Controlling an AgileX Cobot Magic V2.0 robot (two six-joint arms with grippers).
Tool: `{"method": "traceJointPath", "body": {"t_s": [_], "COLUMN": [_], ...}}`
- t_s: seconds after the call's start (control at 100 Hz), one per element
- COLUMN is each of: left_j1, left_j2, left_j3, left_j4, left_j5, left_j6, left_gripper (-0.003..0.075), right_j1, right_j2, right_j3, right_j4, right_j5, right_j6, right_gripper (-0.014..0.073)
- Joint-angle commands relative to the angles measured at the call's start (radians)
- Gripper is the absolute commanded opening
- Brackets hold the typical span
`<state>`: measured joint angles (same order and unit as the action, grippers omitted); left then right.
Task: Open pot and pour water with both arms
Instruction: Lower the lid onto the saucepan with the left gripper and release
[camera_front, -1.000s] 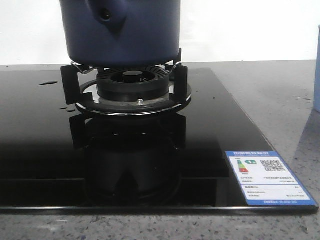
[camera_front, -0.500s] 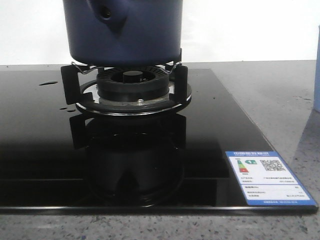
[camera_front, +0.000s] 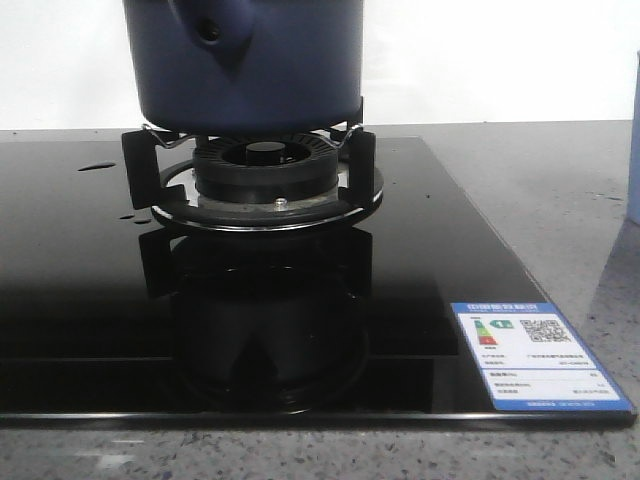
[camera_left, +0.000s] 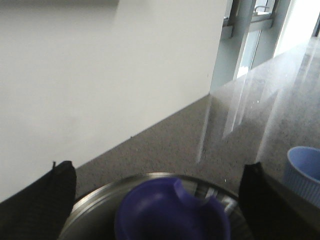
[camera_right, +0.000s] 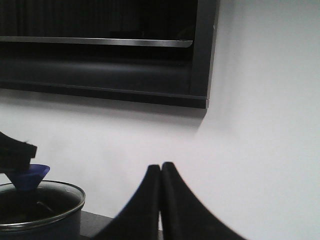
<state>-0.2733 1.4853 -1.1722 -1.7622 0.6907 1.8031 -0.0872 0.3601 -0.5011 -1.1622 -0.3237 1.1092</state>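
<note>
The dark navy-blue pot (camera_front: 245, 65) stands on the gas burner (camera_front: 265, 175), its handle bracket with the round hole facing the front; its top is cut off in the front view. In the left wrist view the lid's steel rim (camera_left: 95, 202) and blue knob (camera_left: 170, 212) show. My left gripper (camera_left: 156, 167) is open, one finger on each side of the knob and apart from it. In the right wrist view the pot (camera_right: 45, 217) sits low beside my right gripper (camera_right: 161, 166), which is shut and empty, away from the pot.
The black glass hob (camera_front: 420, 260) has a blue-and-white label (camera_front: 535, 355) at its front right corner. A pale blue container (camera_left: 306, 172) stands on the grey counter to the right and shows at the front view's edge (camera_front: 634, 150). A white wall is behind.
The pot has shifted very slightly on the burner. Nothing else differs.
</note>
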Motion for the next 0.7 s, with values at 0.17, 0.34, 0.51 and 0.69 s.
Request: {"method": "traceJointPath", "body": {"t_s": [0.17,0.34,0.51,0.69], "left_j1": [0.081,0.162,0.204,0.204], "left_j2": [-0.239,-0.457,-0.728,-0.997], "left_j3": [-0.027,0.111,0.359,0.607], "left_j4": [0.025,0.157,0.199,0.199], "left_j5": [0.023,-0.029,-0.173,-0.297], "left_j6": [-0.175,-0.343,-0.350,-0.350], "left_gripper": [0.0522,0.0267,0.0064,-0.0019], "right_j1": [-0.007,-0.007,-0.007,-0.007], "right_j2": [0.004,-0.035,-0.111,-0.164], "right_j3": [-0.026,-0.003,0.071,0.117], "right_j4": [-0.014,-0.039,-0.144,-0.461], "right_j5": [-0.008,-0.006,-0.013,-0.111], "right_j6": [0.006,0.024,0.238,0.553], "right_gripper": [-0.0067,-0.0067,-0.0067,-0.0067]}}
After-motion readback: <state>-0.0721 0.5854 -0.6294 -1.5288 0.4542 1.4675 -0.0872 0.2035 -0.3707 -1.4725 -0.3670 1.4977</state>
